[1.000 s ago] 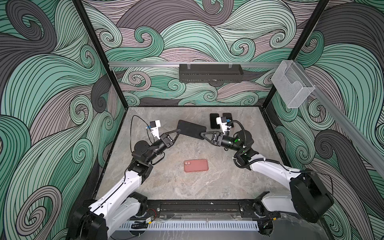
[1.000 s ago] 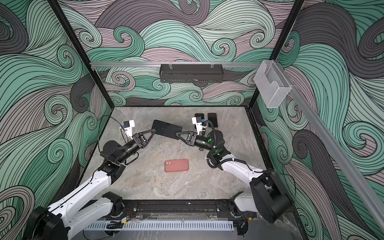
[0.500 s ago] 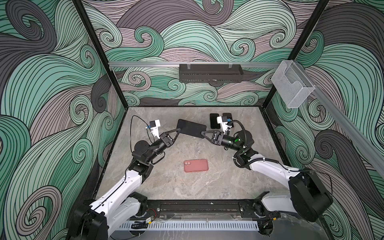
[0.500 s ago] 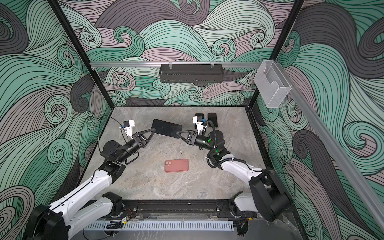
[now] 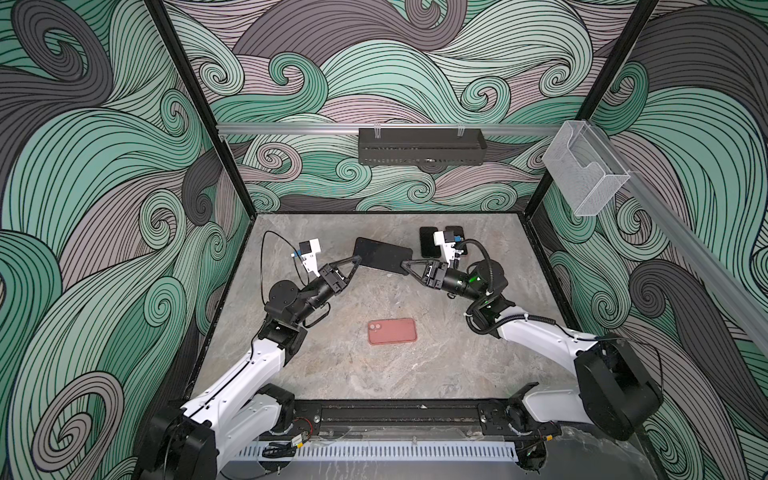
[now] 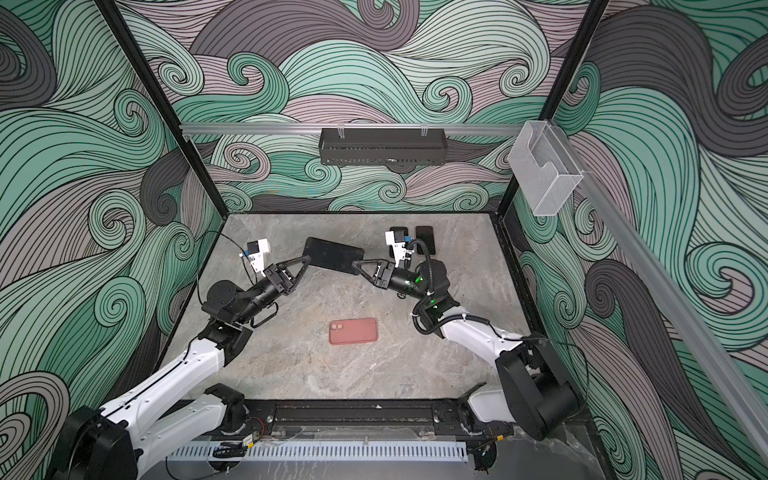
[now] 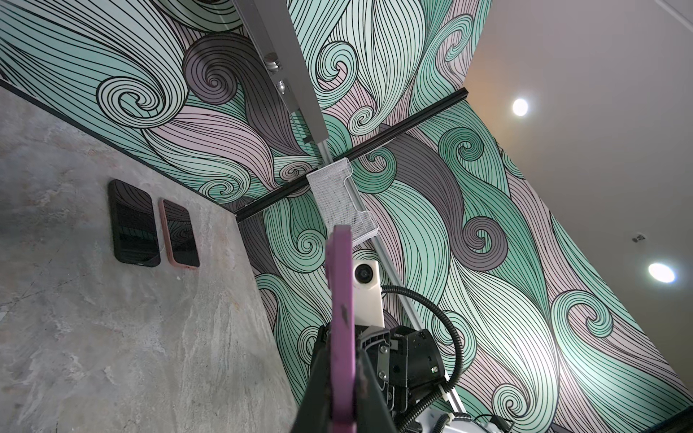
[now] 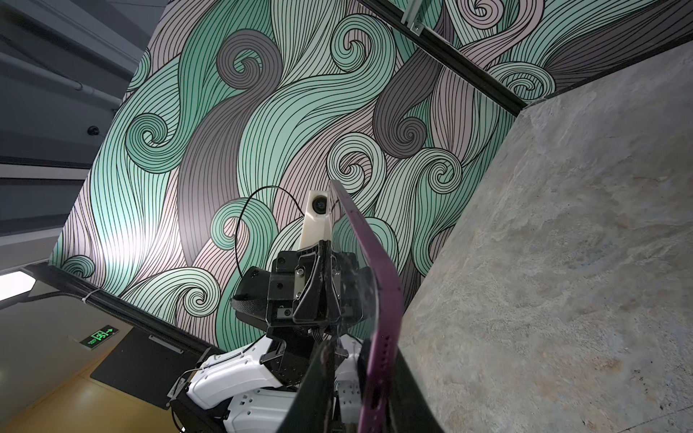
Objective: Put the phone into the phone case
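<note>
Right gripper (image 5: 404, 264) is inching up-frame; it is closing on the seemingly stiff, slick phone (image 5: 382, 255), and left gripper is pinching the opposite end.

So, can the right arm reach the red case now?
Probably not yet: the right gripper is closing on the phone that the left gripper holds in the air. The case lies in the open on the table, nothing in between.

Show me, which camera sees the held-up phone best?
The top views: the phone shows its whole dark face there. Each wrist view catches only its thin purple edge, seen end-on.
</note>
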### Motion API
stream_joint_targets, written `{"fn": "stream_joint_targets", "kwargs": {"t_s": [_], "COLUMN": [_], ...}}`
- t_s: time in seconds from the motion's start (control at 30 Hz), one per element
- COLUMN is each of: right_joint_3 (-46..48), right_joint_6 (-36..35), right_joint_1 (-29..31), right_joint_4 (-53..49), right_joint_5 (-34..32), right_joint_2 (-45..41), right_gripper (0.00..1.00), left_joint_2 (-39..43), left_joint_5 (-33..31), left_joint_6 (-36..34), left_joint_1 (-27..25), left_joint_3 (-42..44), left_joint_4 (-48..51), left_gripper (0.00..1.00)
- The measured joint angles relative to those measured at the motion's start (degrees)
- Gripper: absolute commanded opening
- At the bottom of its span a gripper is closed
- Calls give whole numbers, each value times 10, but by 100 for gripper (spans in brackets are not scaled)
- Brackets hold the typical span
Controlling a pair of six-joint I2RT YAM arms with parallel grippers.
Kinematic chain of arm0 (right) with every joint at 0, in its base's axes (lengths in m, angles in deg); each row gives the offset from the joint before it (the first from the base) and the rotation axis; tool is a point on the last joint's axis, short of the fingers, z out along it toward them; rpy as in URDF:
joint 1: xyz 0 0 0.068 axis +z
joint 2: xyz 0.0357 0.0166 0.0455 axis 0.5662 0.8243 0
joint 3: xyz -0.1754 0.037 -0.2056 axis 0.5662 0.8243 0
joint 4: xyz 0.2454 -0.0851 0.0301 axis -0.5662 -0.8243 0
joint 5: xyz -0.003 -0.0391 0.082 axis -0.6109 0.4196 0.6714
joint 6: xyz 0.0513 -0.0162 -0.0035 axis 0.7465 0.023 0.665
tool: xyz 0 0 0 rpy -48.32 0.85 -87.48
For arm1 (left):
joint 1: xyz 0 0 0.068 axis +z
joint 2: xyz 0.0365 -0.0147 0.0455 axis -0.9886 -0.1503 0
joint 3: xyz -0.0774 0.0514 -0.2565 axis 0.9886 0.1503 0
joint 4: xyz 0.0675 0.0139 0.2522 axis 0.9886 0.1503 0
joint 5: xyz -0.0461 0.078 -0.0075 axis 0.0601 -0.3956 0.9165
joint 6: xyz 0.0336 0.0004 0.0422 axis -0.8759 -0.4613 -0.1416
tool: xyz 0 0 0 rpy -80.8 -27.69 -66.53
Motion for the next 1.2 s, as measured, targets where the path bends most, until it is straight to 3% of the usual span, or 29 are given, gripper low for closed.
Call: {"fn": "stream_joint_targets", "kwargs": {"t_s": [0.2,0.47,0.53,0.63,0.77,1.0,1.1,1.2], "right_joint_3": [-9,-9,-9,-12,-24,-58,-68,-84], "right_joint_6": [0,12,10,-6,-42,-120,-162,-205], "right_joint_1": [0,-3,-3,-3,-4,-17,-20,-20], "right_joint_4": [0,0,-10,-42,-131,-331,-430,-535], "right_joint_5": [0,-4,-4,-3,-3,-5,-12,-24], "right_joint_2": [3,5,0,-16,-47,-102,-129,-150], "right_gripper": [20,7,4,0,0,0,0,0], "left_joint_2": [-2,-23,-22,-14,21,101,122,139], "left_joint_5": [2,10,10,16,22,21,21,17], "left_joint_6": [4,12,11,-6,-40,-98,-128,-158], "left_joint_1": [0,-2,-2,-3,-6,-7,-7,-7], "left_joint_3": [0,-1,-1,-1,-1,-2,-3,-7], "left_joint_4": [-9,-17,-13,22,99,224,292,370], "left_gripper": [0,0,11,40,59,70,87,90]}}
